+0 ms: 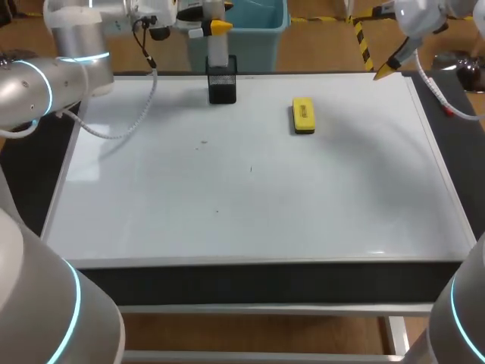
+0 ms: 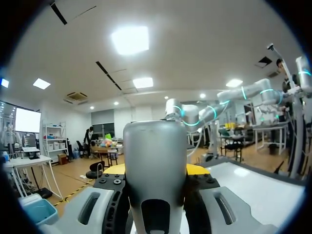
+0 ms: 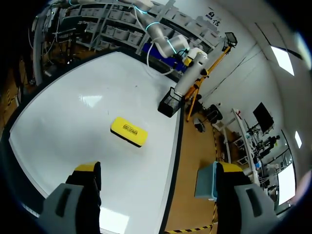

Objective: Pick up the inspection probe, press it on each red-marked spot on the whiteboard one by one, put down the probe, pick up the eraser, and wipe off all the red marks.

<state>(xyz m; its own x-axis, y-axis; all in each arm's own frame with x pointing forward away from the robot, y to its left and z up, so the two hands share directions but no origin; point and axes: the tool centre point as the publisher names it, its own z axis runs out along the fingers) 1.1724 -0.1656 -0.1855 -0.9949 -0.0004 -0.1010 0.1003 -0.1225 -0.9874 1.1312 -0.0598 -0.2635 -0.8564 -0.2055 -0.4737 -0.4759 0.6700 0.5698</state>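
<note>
The whiteboard [image 1: 250, 220] covers nearly the whole top of the dark-edged table [image 1: 265, 277], its white face bare apart from a few small dark specks [image 1: 203, 142] towards the front of the black mesh holder [image 1: 222, 82]. The holder stands on the board at its far edge, somewhat left of the middle. My left arm [image 1: 45, 76] comes in well to the left of the holder and bends across the far left corner, so that the left gripper [image 1: 212, 29] hangs directly over the holder. Its fingers are closed from both sides on the grey inspection probe [image 1: 217, 51]; in the left wrist view the probe's barrel fills the gap between the pads. The probe stands close to upright, with its lower end inside the holder's open top. To the right of the holder, apart from it and a little nearer the front, the yellow eraser [image 1: 303, 116] lies flat on the board. Farther right of the holder, my right arm [image 1: 424, 15] holds the right gripper [image 3: 158, 168] above the board's far right corner. Its two yellow-tipped fingers are spread wide with nothing between them.
</note>
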